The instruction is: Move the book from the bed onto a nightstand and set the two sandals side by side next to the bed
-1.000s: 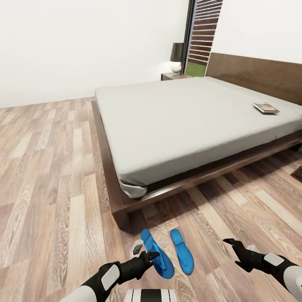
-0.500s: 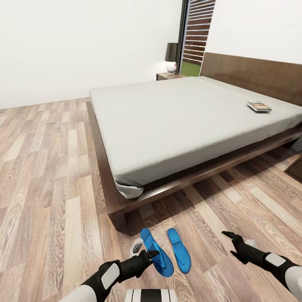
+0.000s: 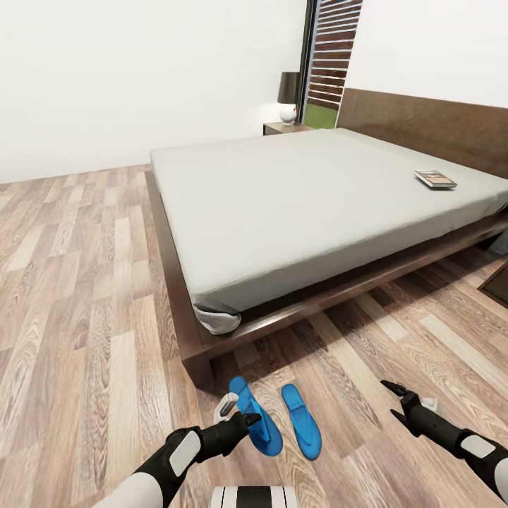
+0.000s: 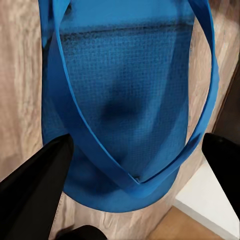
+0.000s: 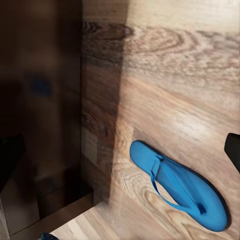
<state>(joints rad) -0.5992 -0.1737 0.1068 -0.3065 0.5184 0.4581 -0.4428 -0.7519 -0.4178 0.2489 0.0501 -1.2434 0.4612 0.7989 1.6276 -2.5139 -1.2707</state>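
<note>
Bed [image 3: 296, 204], wide and grey-topped on its dark frame, fills the middle of the room above the plank floor [image 3: 77, 296]. Its headboard [image 3: 423, 127] stands at the far right, and a nightstand [image 3: 286, 128] with a lamp [image 3: 288, 97] sits beyond the far corner. The book [image 3: 434, 179] lies flat on the mattress near the headboard. Two blue sandals are just off the bed's near corner: the left sandal [image 3: 254, 416] is held just above the floor between the fingers of the left gripper [image 3: 241, 422], which are spread around it and not clenched; the right sandal [image 3: 301, 422] lies just beside it, free. The right gripper [image 3: 401, 403] hovers released, well apart from both.
</note>
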